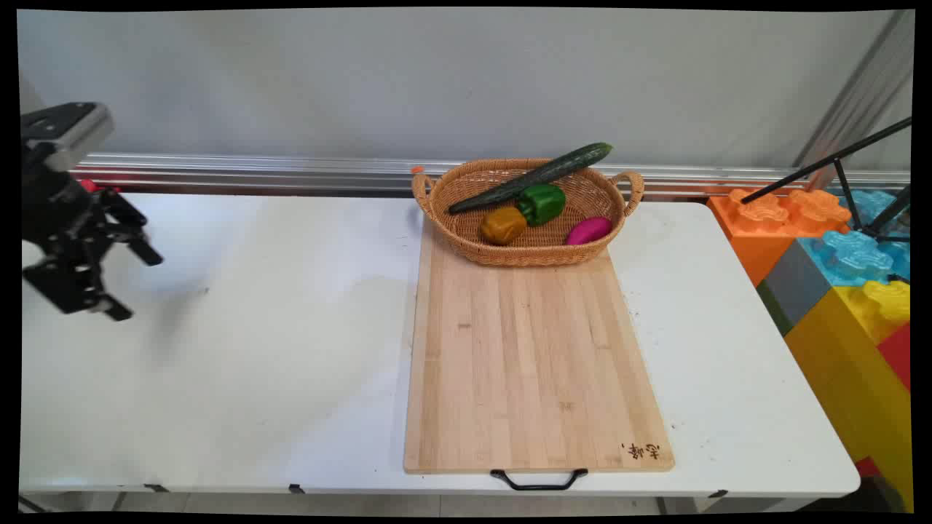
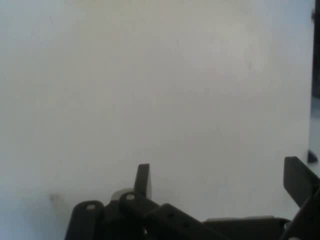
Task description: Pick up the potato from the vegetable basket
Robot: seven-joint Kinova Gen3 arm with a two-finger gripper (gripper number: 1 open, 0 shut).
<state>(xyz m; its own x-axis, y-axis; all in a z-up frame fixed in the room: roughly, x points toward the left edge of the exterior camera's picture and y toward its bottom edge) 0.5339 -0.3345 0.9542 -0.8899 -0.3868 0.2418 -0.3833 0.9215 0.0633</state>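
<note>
Gripper (image 1: 135, 284): fingers spread apart, holding nothing, above bare white table (image 1: 218, 378) at far left; hand view shows only tabletop. Main view alone: wicker basket (image 1: 466, 244) holding cucumber (image 1: 531, 177), green pepper (image 1: 542, 203), brown piece (image 1: 502, 225), magenta piece (image 1: 588, 231), on wooden cutting board (image 1: 531, 364). Board's burnt corner mark unreadable.

The gripper (image 1: 138, 284) hangs above the bare left part of the white desk (image 1: 240, 349), its fingers spread wide with nothing between them. Well to its right, a wicker basket (image 1: 451, 240) stands on the far end of a wooden board (image 1: 535, 371), holding a cucumber (image 1: 531, 177), green pepper (image 1: 542, 203), brown piece (image 1: 502, 225) and magenta piece (image 1: 588, 231).
</note>
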